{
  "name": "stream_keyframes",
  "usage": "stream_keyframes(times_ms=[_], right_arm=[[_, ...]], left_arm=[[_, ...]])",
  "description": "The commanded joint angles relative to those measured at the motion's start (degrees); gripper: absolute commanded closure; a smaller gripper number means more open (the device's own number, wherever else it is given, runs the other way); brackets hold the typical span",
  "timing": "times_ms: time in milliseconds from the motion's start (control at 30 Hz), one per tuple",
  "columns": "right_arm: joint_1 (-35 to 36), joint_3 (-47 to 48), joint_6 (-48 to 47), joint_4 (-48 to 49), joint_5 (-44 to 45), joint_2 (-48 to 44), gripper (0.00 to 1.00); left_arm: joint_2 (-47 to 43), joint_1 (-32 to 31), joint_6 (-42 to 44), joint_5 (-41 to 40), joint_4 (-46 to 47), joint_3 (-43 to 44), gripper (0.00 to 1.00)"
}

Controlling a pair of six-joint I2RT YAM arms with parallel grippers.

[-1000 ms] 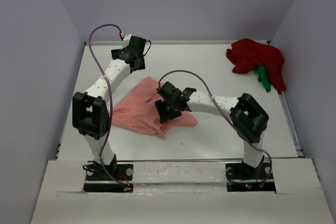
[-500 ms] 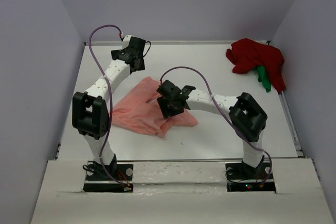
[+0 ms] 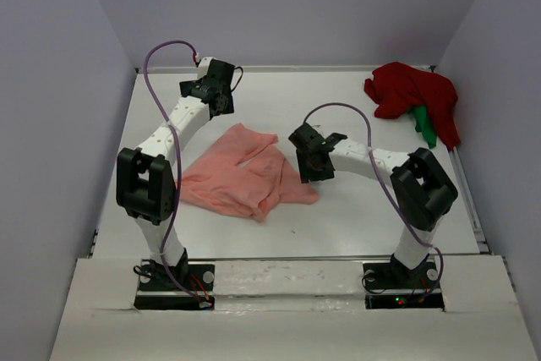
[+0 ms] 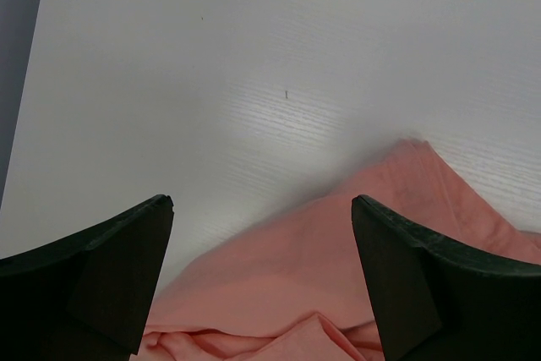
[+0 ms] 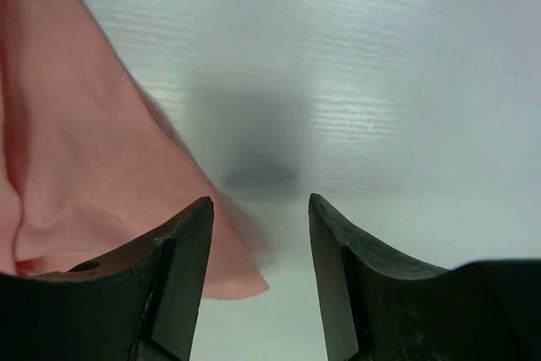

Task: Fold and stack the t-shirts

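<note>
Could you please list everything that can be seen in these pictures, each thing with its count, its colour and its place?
pink shirt: 1, salmon-pink, crumpled flat on the table, left of centre
red shirt: 1, dark red, bunched in the far right corner
green shirt: 1, bright green, showing at the red shirt's near edge, mostly hidden
table: 1, white, under everything
walls: 3, pale lilac-grey, left, far and right of the table
cables: 2, purple, one looping over each arm
arms: 2, white and black, bases at the near edge
left gripper: 1, black, open, above the pink shirt's far edge
right gripper: 1, black, open, empty, at the pink shirt's right edge
</note>
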Motion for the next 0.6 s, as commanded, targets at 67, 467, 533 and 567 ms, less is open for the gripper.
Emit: stream_keyframes(times_ms=[67,467,533,567], right_arm=[[0.19,-6.07,2.88,3.23,-2.66,-7.20,0.46],[4.23,-13.28,8.78,3.95,-3.63,-14.86,0.48],[4.23,-13.98,9.04,3.86,-3.81,-15.30,0.48],[4.23,-14.16,9.30,3.95,-3.81,-15.74,0.48]], left_arm=[[-3.45,0.41,0.75,0.40,1.38,-0.94,0.01],[-3.27,0.41,0.93,0.49,1.64,-1.11,0.01],[-3.36,0.50,0.84,0.57,1.55,-1.03,0.01],[-3.36,0.41,0.84,0.66,1.47,-1.11,0.01]])
